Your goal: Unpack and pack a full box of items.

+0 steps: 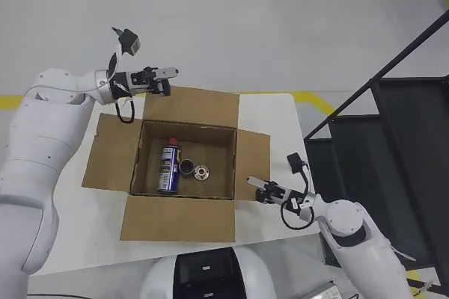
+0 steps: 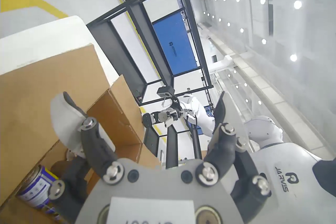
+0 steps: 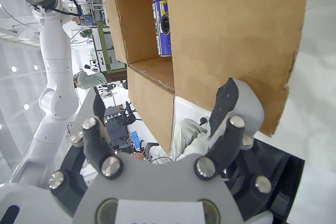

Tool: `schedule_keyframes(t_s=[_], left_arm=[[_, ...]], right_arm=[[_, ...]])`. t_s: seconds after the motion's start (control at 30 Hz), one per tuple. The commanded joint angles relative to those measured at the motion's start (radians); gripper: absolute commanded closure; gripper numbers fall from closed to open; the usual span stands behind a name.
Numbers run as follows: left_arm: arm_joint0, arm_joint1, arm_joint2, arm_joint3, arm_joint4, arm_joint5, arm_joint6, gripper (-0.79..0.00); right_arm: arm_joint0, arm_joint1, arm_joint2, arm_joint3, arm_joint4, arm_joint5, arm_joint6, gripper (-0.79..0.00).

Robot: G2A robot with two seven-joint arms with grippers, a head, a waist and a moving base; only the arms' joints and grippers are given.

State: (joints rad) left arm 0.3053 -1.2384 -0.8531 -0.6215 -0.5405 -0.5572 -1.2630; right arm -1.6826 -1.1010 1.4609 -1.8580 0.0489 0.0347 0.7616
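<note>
An open cardboard box [image 1: 185,134] stands on the white table [image 1: 266,112] with all its flaps spread out. Inside lie a blue spray can with a red cap [image 1: 169,166], a dark round item [image 1: 185,165] and a small metal ring-shaped part [image 1: 202,173]. My left gripper [image 1: 165,74] hovers open over the far flap's left corner, with nothing between its fingers [image 2: 65,114]. My right gripper [image 1: 257,185] is open at the near corner of the right flap [image 3: 236,25], one fingertip [image 3: 227,99] close against the cardboard. The spray can [image 3: 162,22] shows past that flap.
A black metal stair frame [image 1: 389,127] stands close to the table's right side. The table's right and front edges lie near the box flaps. A yellow floor line [image 1: 7,101] runs behind the table.
</note>
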Motion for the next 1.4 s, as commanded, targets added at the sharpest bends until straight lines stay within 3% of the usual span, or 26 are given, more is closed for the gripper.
schedule_keyframes(t_s=[0.0, 0.13, 0.33, 0.6, 0.8, 0.97, 1.1, 1.37], left_arm=[[0.03, 0.026, -0.041, -0.03, 0.007, 0.0, 0.007, -0.785], [0.085, 0.068, -0.109, -0.099, 0.044, 0.021, 0.04, -0.785], [0.172, 0.117, -0.179, -0.203, 0.175, 0.093, 0.152, -0.785], [0.254, 0.145, -0.208, -0.305, 0.378, 0.183, 0.341, -0.785], [0.309, 0.164, -0.259, -0.355, 0.394, 0.176, 0.379, -0.785], [0.35, 0.181, -0.308, -0.386, 0.381, 0.143, 0.351, -0.785], [0.375, 0.195, -0.343, -0.394, 0.416, 0.139, 0.374, -0.785], [0.378, 0.215, -0.383, -0.354, 0.566, 0.212, 0.472, -0.785]], right_arm=[[0.019, -0.001, -0.02, 0.011, -0.015, 0.012, -0.005, -0.785], [0.037, -0.001, -0.032, 0.003, -0.028, 0.022, -0.017, -0.785], [-0.008, 0.007, 0.015, -0.122, -0.02, 0.003, -0.019, -0.785], [0.005, 0.013, 0.002, -0.219, -0.051, 0.032, 0.016, -0.785], [0.127, 0.008, -0.152, -0.258, -0.245, 0.119, 0.026, -0.785], [0.282, -0.005, -0.33, -0.249, -0.518, 0.287, 0.04, -0.785], [0.411, -0.026, -0.471, -0.194, -0.642, 0.407, 0.09, -0.785], [0.622, -0.083, -0.676, -0.05, -0.764, 0.577, 0.156, -0.785]])
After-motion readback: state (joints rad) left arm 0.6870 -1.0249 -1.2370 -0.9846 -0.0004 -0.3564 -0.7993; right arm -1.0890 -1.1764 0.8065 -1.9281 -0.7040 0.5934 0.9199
